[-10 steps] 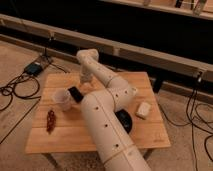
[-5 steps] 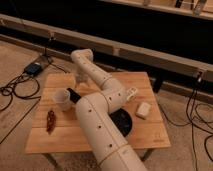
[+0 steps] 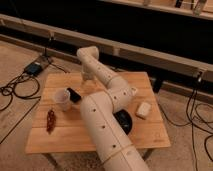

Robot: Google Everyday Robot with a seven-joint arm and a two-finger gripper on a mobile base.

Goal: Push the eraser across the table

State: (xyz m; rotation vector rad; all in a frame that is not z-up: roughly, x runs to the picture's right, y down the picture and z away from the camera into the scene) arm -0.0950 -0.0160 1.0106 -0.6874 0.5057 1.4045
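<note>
The eraser (image 3: 74, 94) is a small flat black block lying on the light wooden table (image 3: 65, 136), touching or almost touching the right side of the white cup (image 3: 62, 98). My white arm rises from the bottom of the view, bends over the table's far part and turns down. The gripper (image 3: 86, 78) hangs there, a little beyond the eraser and to its right, apart from it. Nothing shows in it.
A dark red chili-shaped thing (image 3: 50, 120) lies near the left front. A white rectangular block (image 3: 143, 109) lies at the right. A black round thing (image 3: 123, 121) sits partly behind my arm. Cables and a small box (image 3: 33, 67) lie on the floor at the left.
The gripper has moved only slightly and is still a little beyond the eraser. The eraser and cup stay in about the same place.
</note>
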